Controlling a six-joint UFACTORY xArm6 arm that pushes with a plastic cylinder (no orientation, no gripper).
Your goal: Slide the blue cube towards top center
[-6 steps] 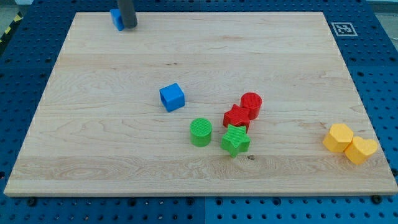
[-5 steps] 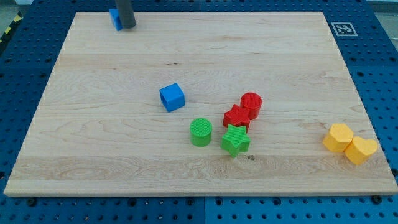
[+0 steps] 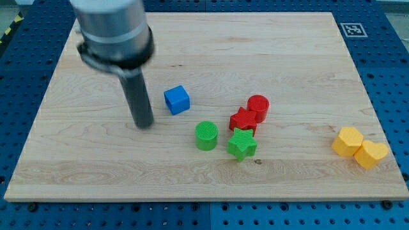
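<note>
Standing over the desk (image 3: 83, 179), the dark rod has its tip (image 3: 144, 125) planted on the wood just to the view's left of the blue cube (image 3: 177, 99) and a little toward the view's bottom, close by but not touching. No claw exists on this arm, only the plain rod end, so nothing can be clenched or released and nothing is held. The blue cube sits a bit left of the board's middle, turned slightly so one corner faces the view's bottom.

What matters for the push is that the cube lies up and to the right of the tip, while top center lies up and slightly right of the cube. To my eye the tip needs to get more squarely below the cube, or the shove will send it too far to the view's right.

Other blocks sit clear of that path: a green cylinder (image 3: 206, 135), a green star (image 3: 241, 144), a red star (image 3: 243, 120), a red cylinder (image 3: 258, 106), and two yellow blocks (image 3: 360, 148) near the right edge
</note>
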